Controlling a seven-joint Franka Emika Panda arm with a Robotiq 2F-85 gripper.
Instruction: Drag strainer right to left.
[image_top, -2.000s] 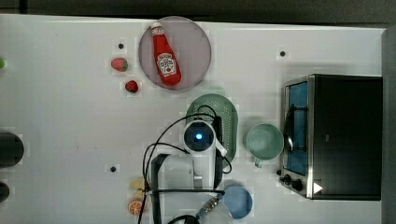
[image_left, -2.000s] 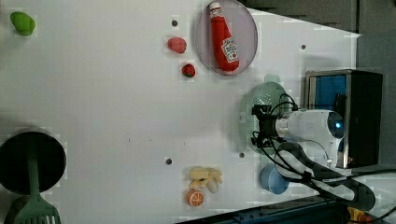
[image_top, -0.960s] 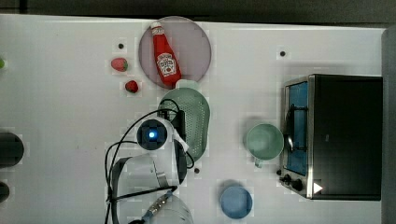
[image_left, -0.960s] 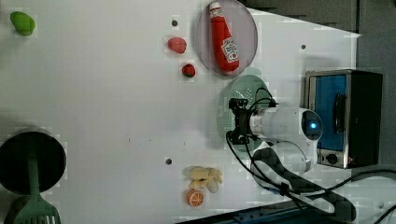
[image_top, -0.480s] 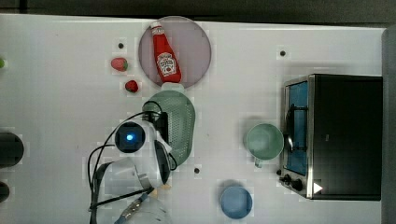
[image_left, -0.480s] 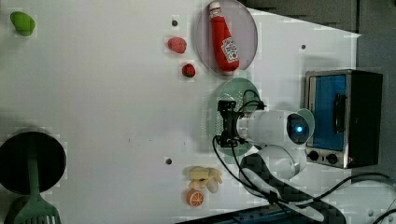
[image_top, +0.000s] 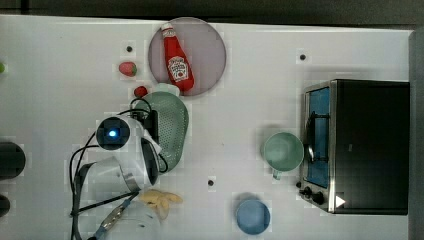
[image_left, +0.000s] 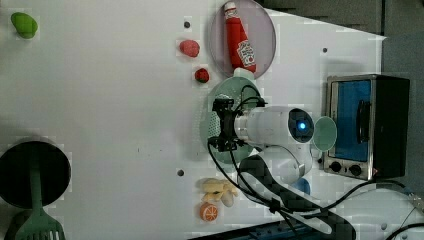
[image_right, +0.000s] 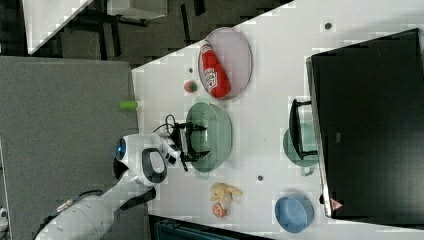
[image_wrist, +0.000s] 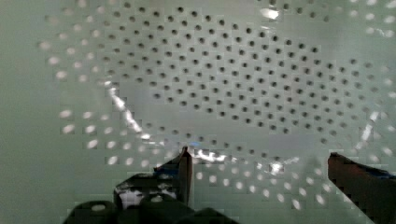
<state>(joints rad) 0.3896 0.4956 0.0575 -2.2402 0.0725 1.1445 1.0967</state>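
Note:
The pale mint-green strainer (image_top: 174, 125) lies on the white table just below the ketchup plate in the top view, and it also appears in the left view (image_left: 207, 125) and the right view (image_right: 216, 131). Its holed floor (image_wrist: 210, 70) spreads across the wrist view. My gripper (image_right: 195, 141) reaches down into the strainer's bowl, open, with its two dark fingers spread wide apart over the floor (image_wrist: 258, 156). In the left view the gripper (image_left: 220, 125) sits over the strainer's middle. The arm's white wrist covers the top view's left half of the strainer.
A ketchup bottle (image_top: 176, 60) lies on a round plate (image_top: 207, 47) touching the strainer's far end. Two red fruits (image_top: 127, 68) (image_top: 141, 91) are close by. A mint cup (image_top: 282, 151), a blue bowl (image_top: 252, 216) and a toaster oven (image_top: 367, 145) stand on the top view's right. Banana pieces (image_top: 160, 199) lie near the arm's base.
The arm and the strainer have slid together to the top view's left, away from the mint cup, ending under the ketchup plate. The other objects stayed put.

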